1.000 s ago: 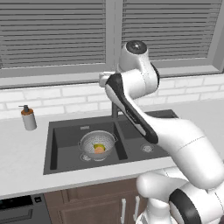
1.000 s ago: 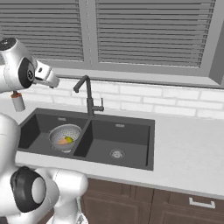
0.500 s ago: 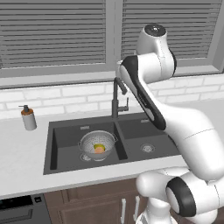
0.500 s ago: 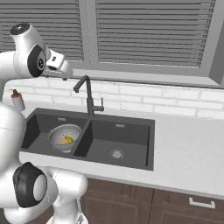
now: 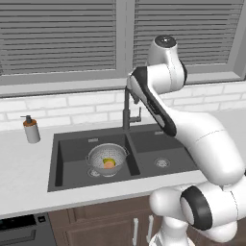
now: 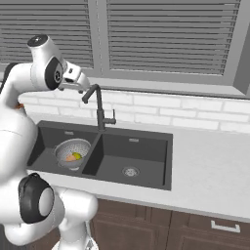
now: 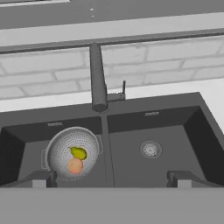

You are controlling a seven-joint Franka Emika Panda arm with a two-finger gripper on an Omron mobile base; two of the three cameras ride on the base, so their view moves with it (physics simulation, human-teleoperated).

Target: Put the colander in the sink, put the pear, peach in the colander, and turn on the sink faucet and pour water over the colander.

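The colander (image 7: 72, 159) sits in the left basin of the sink (image 7: 175, 131), and it holds the pear (image 7: 79, 152) and the peach (image 7: 75, 166), which lie touching each other. The right basin holds just its round drain. The sink faucet (image 7: 98, 78) rises behind the divider, its spout over the divider. The gripper (image 7: 109, 178) hangs above the sink, jaws spread wide with nothing between them.

A pale grey worktop (image 5: 29, 168) runs along a white brick wall under the window, with a dark grey double-basin sink (image 5: 72, 144) set into it. A small soap pump bottle (image 5: 31, 129) stands upright on the worktop, left of the sink and near the wall. The dark gooseneck faucet (image 6: 99, 108) rises from the sink's back edge, between the two basins.
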